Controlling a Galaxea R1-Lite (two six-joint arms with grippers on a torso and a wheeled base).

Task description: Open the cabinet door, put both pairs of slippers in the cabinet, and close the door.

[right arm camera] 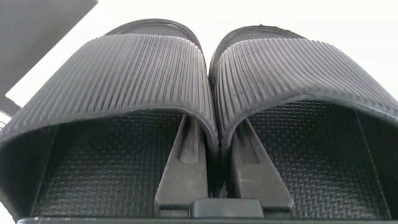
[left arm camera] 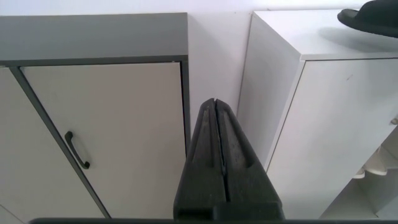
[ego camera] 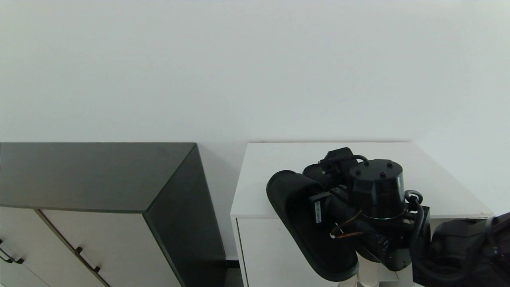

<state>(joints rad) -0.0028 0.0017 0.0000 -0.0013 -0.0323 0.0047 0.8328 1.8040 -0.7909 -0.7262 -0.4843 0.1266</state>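
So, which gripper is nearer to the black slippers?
Right. The right gripper has one finger inside each of the black slippers, pinching them together. The left gripper is shut, in front of the dark-topped cabinet, apart from them.

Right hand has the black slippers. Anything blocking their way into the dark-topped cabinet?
Yes: that cabinet's door is shut, with the shut left hand in front of it. The black slippers in the right hand are over the top of the white cabinet beside it.
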